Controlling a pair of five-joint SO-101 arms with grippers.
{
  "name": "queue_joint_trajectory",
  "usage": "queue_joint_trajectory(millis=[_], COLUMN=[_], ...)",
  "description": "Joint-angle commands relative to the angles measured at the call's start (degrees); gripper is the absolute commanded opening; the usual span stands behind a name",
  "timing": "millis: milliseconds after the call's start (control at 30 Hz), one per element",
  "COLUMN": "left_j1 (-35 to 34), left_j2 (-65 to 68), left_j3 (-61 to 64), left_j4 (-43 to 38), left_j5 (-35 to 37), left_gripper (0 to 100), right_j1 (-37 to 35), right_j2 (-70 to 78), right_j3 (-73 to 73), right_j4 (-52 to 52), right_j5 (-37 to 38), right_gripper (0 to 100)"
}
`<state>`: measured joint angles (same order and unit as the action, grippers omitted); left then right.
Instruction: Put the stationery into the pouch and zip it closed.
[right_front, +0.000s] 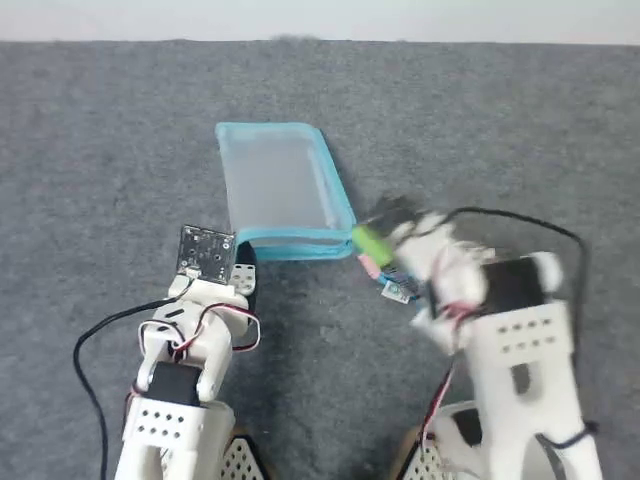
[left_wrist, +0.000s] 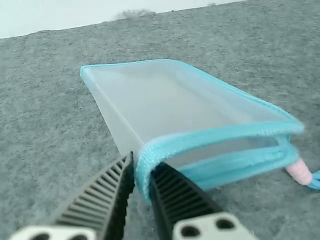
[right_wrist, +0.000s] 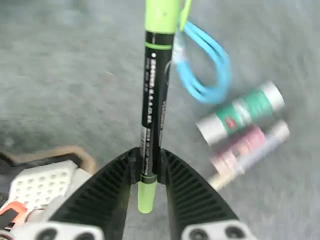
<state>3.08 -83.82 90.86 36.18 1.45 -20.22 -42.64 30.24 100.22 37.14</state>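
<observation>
A translucent pouch (right_front: 280, 190) with cyan zipper trim lies flat mid-table, its mouth toward the arms. My left gripper (right_front: 245, 272) is shut on the pouch's near left corner; the left wrist view shows its fingers (left_wrist: 141, 185) pinching the cyan edge of the pouch (left_wrist: 175, 100). My right gripper (right_front: 388, 242) is shut on a green and black highlighter (right_front: 368, 240), whose green tip sits just off the pouch's near right corner. In the right wrist view the highlighter (right_wrist: 152, 100) stands between the jaws of the right gripper (right_wrist: 149, 165).
Two small tubes lie on the grey mat under the right arm: a green and white one (right_wrist: 240, 112) and a pink one (right_wrist: 247, 147). A blue cord loop (right_wrist: 210, 70) lies beside them. A pink tip (left_wrist: 300, 172) pokes out by the pouch's corner.
</observation>
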Motion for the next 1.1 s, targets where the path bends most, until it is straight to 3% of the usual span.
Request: queue_joint_trajectory(millis=[0, 367, 867, 1067], left_j1=[0.7, 1.14, 1.32, 7.56], left_j2=[-0.53, -0.53, -0.79, -0.88], left_j3=[-1.1, -1.1, 0.04, 1.45], left_j4=[-2.2, -2.2, -2.37, -2.11], left_j5=[0.88, 0.88, 0.88, 0.44], left_gripper=[1, 1, 1, 1], right_j1=[-9.63, -11.91, -11.91, -10.86], right_j2=[-0.31, 21.23, 56.4, 69.32], right_j3=[-0.18, -7.47, -48.35, -68.04], right_j4=[1.8, -4.18, 2.33, 2.51], right_j5=[-4.66, -8.62, -26.2, -33.32], right_gripper=[0.6, 0.6, 0.7, 1.0])
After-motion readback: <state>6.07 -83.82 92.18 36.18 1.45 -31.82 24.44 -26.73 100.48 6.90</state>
